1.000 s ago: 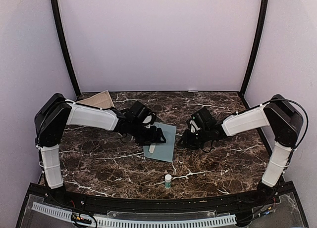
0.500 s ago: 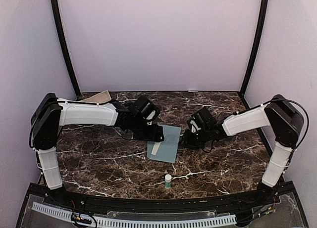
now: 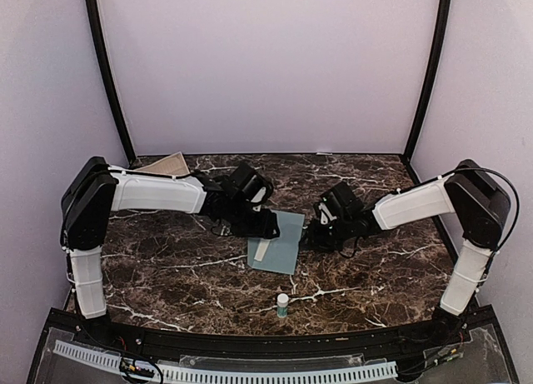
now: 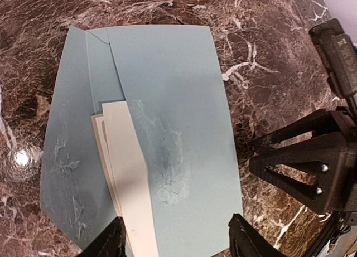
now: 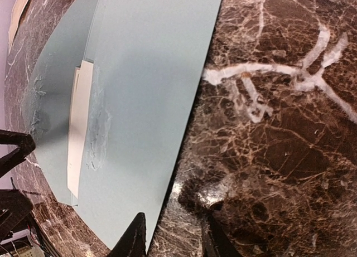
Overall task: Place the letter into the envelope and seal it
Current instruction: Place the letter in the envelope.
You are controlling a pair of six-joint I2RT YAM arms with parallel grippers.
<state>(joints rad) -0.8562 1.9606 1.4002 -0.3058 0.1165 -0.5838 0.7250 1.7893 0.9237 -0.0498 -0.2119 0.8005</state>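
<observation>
Since a second earlier the left claw (image 4: pixel 179 239) had turned slightly over the envelope (image 3: pixel 285 238), fingers apart; the right claw (image 5: pixel 174 237) stood narrowly apart at its edge. Mid-frame in the top view, the pale teal envelope lay flat, flap open, blotchy, the white letter (image 4: pixel 125 173) only partly tucked in; pushing home and sealing remained.
</observation>
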